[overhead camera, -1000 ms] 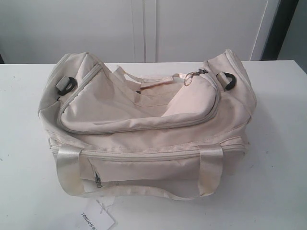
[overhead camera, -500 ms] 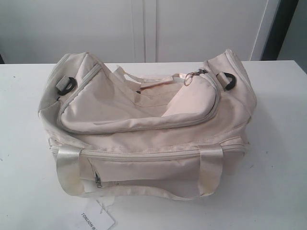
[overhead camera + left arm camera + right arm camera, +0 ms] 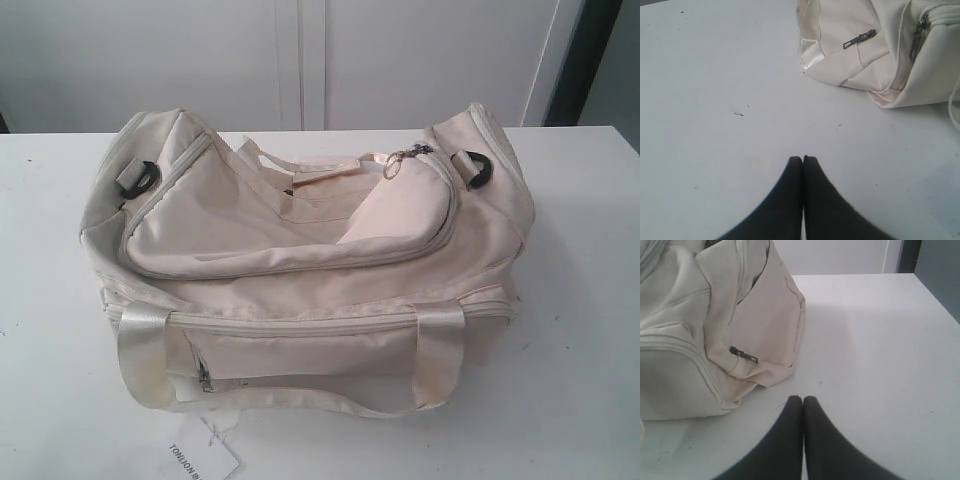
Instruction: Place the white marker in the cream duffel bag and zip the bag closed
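Left claw point(image 3: 803, 159), right claw point(image 3: 803, 399): closed, wrist views only.

Plain white matte counter point(image 3: 575, 300) takes up most of the view, with a few tiny dark specks point(image 3: 740, 114) on it in the left wrist view. Behind it there's a flat white panelled wall point(image 3: 420, 60) with vertical seams point(image 3: 300, 60) (might be cupboard doors, can't tell). A dark vertical strip point(image 3: 598, 50) sits at the far right. The light's soft and even, with only faint shadows.
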